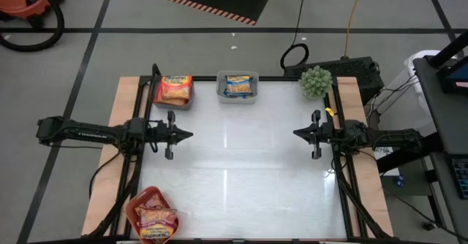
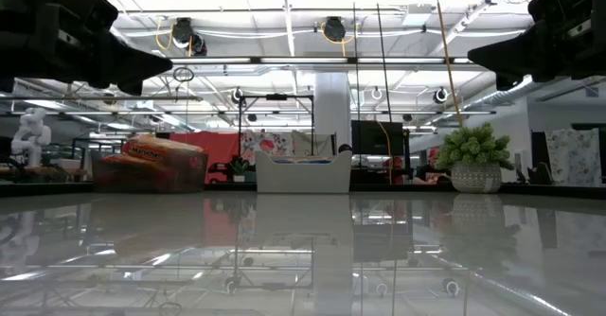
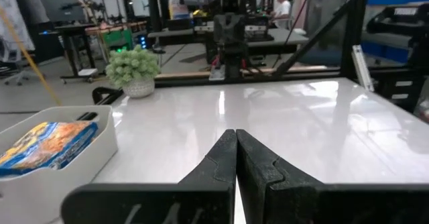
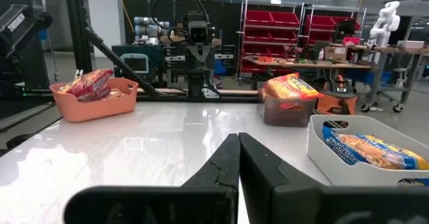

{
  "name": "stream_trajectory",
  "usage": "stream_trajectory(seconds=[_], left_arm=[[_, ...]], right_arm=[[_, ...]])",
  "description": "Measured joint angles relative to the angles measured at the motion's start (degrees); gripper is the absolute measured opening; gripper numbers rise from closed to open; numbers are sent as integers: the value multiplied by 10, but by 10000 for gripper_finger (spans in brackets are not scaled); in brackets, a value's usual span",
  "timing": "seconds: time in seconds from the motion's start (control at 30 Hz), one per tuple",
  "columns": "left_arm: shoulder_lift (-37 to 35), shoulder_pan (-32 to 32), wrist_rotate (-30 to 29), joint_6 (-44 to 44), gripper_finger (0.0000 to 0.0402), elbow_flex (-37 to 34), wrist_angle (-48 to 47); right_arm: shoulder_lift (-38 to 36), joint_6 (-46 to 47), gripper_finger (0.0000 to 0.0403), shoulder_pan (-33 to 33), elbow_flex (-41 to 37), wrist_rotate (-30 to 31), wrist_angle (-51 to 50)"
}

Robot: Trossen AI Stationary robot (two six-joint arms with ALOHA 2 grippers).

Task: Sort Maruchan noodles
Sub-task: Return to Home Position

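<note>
Currently, the left claw (image 1: 188, 134) is being held above the left side of the white table (image 1: 241, 171). Its two fingers are being pressed fully together, with nothing between them. The right claw (image 1: 297, 133) is being held opposite it, above the right side, likewise closed tight and empty. The two tips are being pointed toward each other across the middle of the table, well apart.

The noodles are being carried in three bins. Orange noodle packets (image 1: 174, 89) are being held heaped in a dark bin (image 1: 179, 106) at the far left corner, rising above its rim. A blue noodle packet (image 1: 238, 85) is being held flat in a light grey bin (image 1: 221, 90) near the dark bin, along the same far edge. Red noodle packets (image 1: 156, 218) are being held piled in an orange bin (image 1: 130, 209) at the near left corner, well apart from the other two. A small green potted plant (image 1: 316, 82) is being displayed at the far right corner.
</note>
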Motion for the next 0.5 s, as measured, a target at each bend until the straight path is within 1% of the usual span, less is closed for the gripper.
stream_trajectory(seconds=[0.17,0.4,0.5], left_arm=[[-19,0,2,-8,5,0,-1],[-86,0,2,-26,5,0,-60],[-118,0,-16,-35,5,0,-100]], right_arm=[[0,0,0,0,0,0,0],[0,0,0,0,-1,0,0],[0,0,0,0,-1,0,0]])
